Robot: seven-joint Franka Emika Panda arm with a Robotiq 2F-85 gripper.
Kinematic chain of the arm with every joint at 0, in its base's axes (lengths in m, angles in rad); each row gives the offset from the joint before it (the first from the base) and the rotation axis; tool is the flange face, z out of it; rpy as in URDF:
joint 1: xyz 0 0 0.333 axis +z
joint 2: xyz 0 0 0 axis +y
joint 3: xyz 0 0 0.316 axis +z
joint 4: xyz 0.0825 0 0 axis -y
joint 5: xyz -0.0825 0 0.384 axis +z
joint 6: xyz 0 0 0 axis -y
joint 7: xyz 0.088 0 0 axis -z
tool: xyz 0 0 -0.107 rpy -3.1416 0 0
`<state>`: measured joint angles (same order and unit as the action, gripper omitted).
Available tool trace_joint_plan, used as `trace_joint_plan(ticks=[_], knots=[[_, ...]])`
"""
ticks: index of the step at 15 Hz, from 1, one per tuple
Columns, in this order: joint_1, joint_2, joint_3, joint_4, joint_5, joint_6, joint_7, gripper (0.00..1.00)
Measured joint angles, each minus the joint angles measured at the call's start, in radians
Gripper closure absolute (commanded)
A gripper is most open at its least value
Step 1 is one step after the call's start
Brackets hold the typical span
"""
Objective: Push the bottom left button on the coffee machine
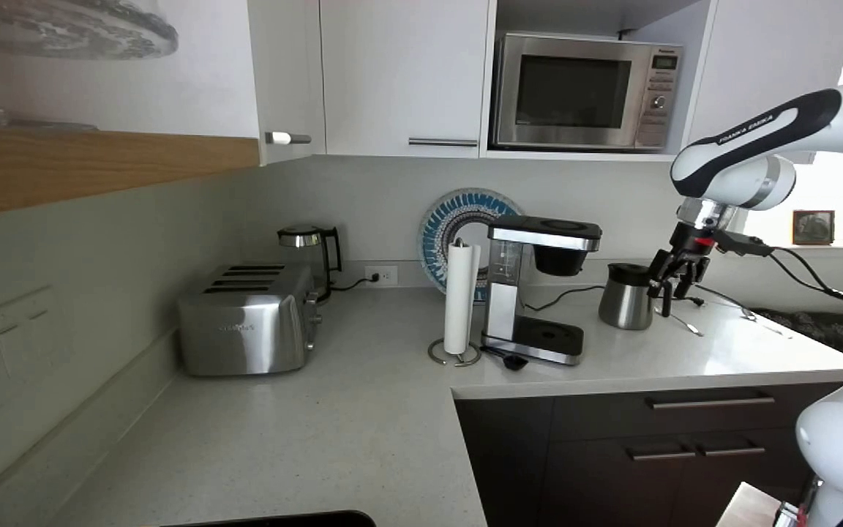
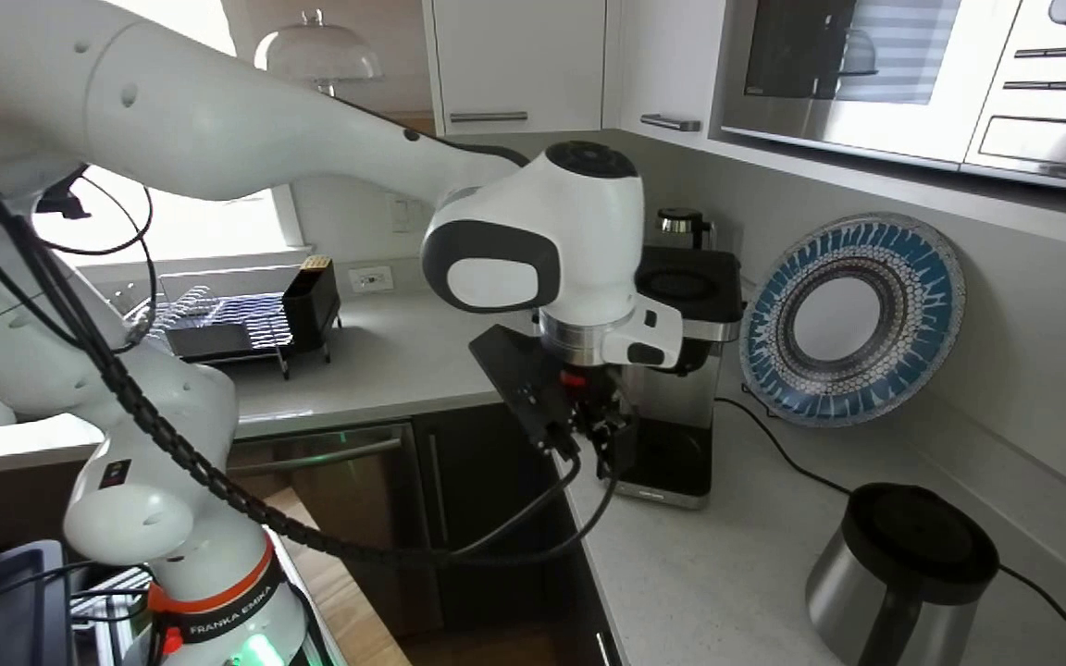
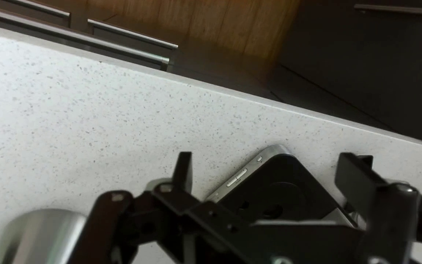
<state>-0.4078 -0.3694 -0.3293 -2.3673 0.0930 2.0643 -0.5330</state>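
Note:
The coffee machine (image 1: 500, 311) stands on the counter, black with a silver band at the top and a flat black base; it also shows in an exterior view (image 2: 688, 287), partly behind the arm. In the wrist view its base (image 3: 288, 172) lies beyond my fingers, with a pair of long silver buttons (image 3: 236, 177) and a small button (image 3: 259, 158) on the silver front edge. The left end of that edge is partly hidden by a finger. My gripper (image 3: 266, 157) is open and empty. In an exterior view the gripper (image 1: 664, 298) hangs right of the machine, apart from it.
A metal jug (image 1: 626, 304) stands close to the gripper, right of the machine. A paper towel roll (image 1: 459, 300) stands left of the machine. A patterned plate (image 2: 852, 319) leans on the wall. A microwave (image 1: 586, 91) sits above. The counter edge (image 3: 211, 90) runs in front. A toaster (image 1: 246, 326) is farther left.

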Motion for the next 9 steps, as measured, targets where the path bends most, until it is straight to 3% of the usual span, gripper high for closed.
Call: trace_joint_plan(ticks=[4, 9], knots=[[0.024, -0.164, 0.037, -0.149, -0.111, 0.140, 0.071, 0.00], [0.047, -0.179, 0.015, -0.155, -0.117, 0.148, 0.079, 0.00]])
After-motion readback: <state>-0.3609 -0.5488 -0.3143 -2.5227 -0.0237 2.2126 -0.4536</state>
